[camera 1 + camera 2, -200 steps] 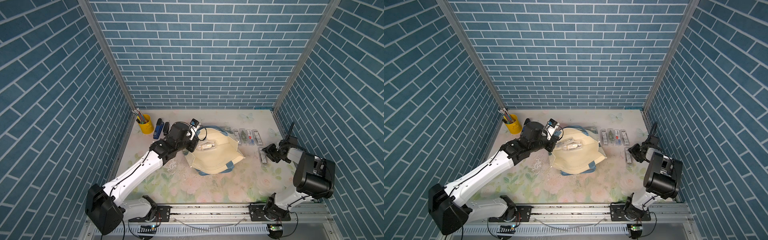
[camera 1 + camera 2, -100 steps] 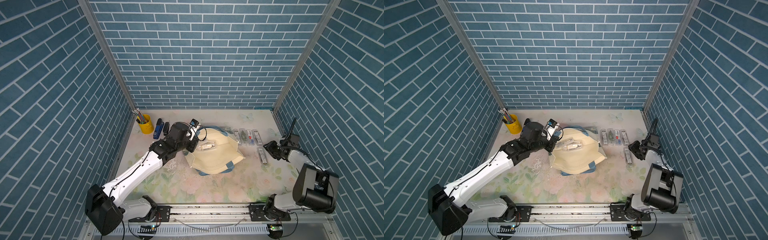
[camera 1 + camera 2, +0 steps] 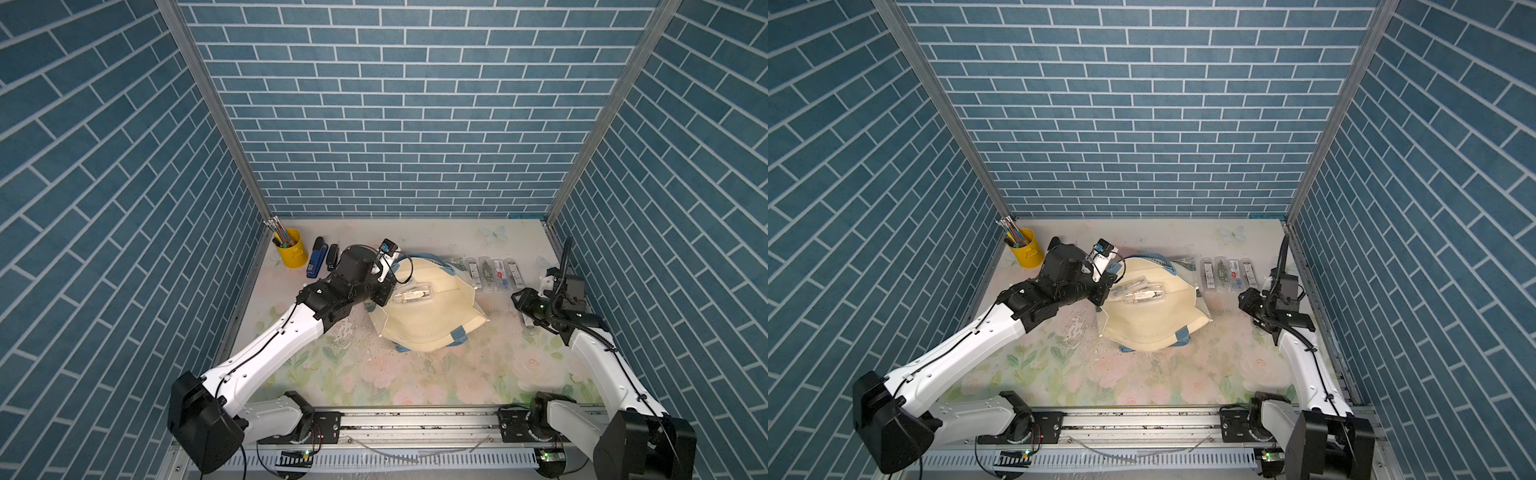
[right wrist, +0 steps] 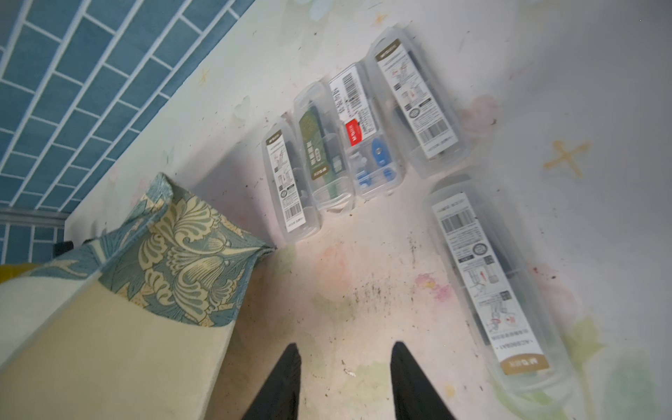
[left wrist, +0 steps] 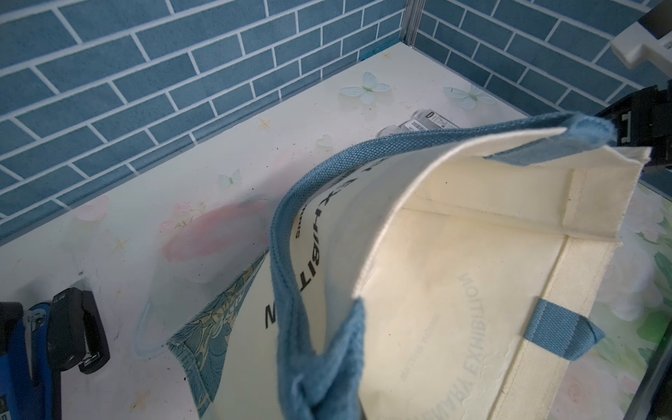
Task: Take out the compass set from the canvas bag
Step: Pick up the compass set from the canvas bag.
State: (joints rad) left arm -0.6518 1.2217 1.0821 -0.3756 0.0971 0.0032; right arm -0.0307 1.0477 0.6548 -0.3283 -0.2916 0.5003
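Left gripper (image 3: 385, 296) pinches the canvas bag (image 3: 430, 322) rim.

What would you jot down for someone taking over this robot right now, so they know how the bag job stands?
Left gripper: shut on the rim of the canvas bag, holding its mouth lifted open.
Right gripper: jaws open, empty, above the table, apart from the bag.
Done: four clear compass-set cases lie in a row at the back; a fifth case lies apart, nearer the right gripper.
Left: at least one clear case shows in the bag's mouth; the right gripper probably fetches it next.
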